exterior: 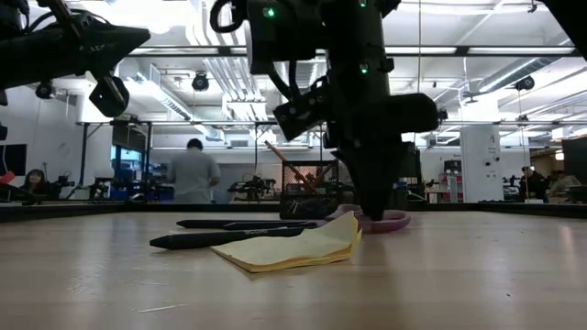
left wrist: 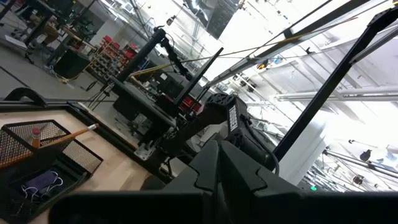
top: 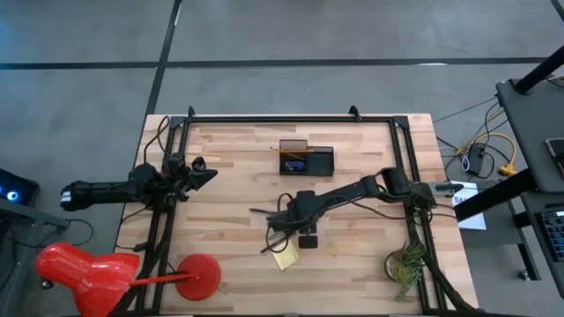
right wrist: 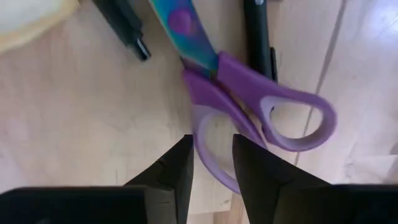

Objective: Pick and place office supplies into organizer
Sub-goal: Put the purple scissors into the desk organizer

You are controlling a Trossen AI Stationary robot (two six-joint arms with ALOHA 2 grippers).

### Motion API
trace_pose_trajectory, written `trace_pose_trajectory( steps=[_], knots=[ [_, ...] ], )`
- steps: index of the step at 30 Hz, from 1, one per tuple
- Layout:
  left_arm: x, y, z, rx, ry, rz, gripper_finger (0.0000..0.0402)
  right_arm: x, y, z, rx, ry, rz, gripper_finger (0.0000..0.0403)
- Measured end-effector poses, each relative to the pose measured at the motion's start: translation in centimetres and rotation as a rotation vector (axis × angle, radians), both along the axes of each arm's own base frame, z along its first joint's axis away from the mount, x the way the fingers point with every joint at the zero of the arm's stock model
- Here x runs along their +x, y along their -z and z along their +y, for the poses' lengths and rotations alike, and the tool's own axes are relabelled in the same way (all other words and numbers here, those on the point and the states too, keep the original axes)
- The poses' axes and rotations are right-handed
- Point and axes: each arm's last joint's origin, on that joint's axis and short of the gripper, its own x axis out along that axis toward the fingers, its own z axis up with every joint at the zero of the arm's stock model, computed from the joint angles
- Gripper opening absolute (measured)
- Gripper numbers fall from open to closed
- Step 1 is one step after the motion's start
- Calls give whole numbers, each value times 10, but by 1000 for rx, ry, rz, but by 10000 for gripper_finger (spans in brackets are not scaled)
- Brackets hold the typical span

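A pale wooden desk (top: 238, 167) stands on a grey floor, with a bright workshop beyond it where a person (exterior: 193, 171) stands far off with their back turned. The organizer (top: 306, 158) sits toward twelve o'clock of the desk's centre, an orange pencil (top: 292, 154) leaning out of it and small clips (left wrist: 40, 185) lying in one compartment. The right arm reaches in from three o'clock, and the right pincer (right wrist: 211, 163) is down at the desk near the centre, its fingers (right wrist: 176, 168) narrowly parted on either side of one purple handle loop of the scissors (right wrist: 249, 93); whether they press on it or only straddle it cannot be told. The scissors lie flat, their blades multicoloured. A black pen (exterior: 225, 237) and a second black pen (exterior: 248, 223) lie just beside them, and the yellow sticky-note pad (top: 285, 256) rests at about six o'clock of the pincer, one corner curled up. The left arm waits at nine o'clock, the left pincer (top: 201, 173) held above the desk with its fingers drawn together on nothing. A small green plant (top: 406, 264) stands near the five o'clock corner
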Motion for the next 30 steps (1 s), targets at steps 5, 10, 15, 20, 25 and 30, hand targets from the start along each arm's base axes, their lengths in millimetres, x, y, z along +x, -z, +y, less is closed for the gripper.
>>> trace_pose_trajectory(
  steps=[5, 10, 15, 20, 25, 30],
  knots=[
    [0, 0, 0, 0, 0, 0, 0, 2, -9, 0, -15, -11, -33, 108],
    [0, 0, 0, 0, 0, 0, 0, -1, -3, -1, -20, -32, -8, 115],
    [0, 0, 0, 0, 0, 2, 0, -2, -11, -4, -102, -87, -38, 114],
    [0, 0, 0, 0, 0, 2, 0, -2, -17, -7, -102, -216, -39, 112],
    [0, 0, 0, 0, 0, 2, 0, -2, -9, -6, -59, -385, -25, 116],
    [0, 0, 0, 0, 0, 2, 0, -6, 1, -10, -55, -454, 12, 118]
  ],
)
